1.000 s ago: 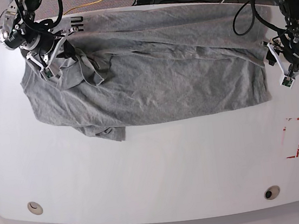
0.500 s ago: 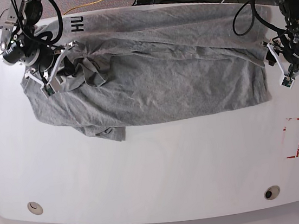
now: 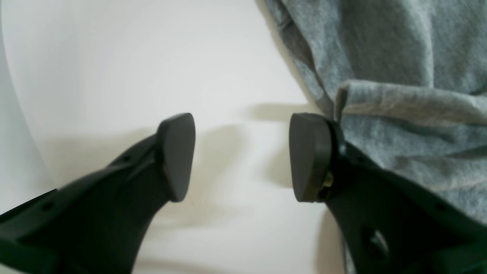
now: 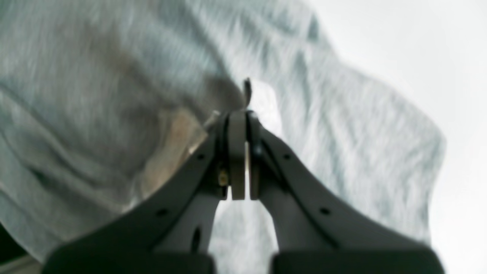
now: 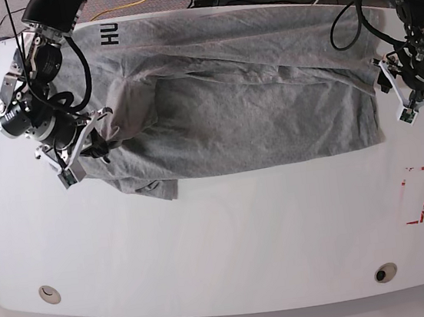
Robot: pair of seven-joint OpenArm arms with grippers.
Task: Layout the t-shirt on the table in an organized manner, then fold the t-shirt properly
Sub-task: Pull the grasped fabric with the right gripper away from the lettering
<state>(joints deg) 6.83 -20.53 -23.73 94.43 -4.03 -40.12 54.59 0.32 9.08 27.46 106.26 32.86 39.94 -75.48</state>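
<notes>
The grey t-shirt [image 5: 251, 99] lies wrinkled across the far half of the white table [image 5: 229, 234], with black letters "HU" at its far left corner. At the shirt's left end my right gripper [image 5: 98, 148] is shut on a bunched fold of the fabric. In the blurred right wrist view its jaws [image 4: 239, 125] are pressed together, with grey t-shirt [image 4: 114, 95] cloth all around. My left gripper [image 5: 399, 97] hangs open just off the shirt's right edge. In the left wrist view the left gripper [image 3: 243, 156] has only bare table [image 3: 114, 57] between its pads, and the t-shirt [image 3: 399, 57] edge lies below and beside one finger.
A red rectangular outline [image 5: 418, 195] marks the table's right side. Two round holes [image 5: 49, 293] [image 5: 384, 271] sit near the front edge. Cables run behind the table's far edge.
My right gripper has moved toward the front left, dragging the shirt's left end with it and uncovering more of the lettering. The left arm has not moved.
</notes>
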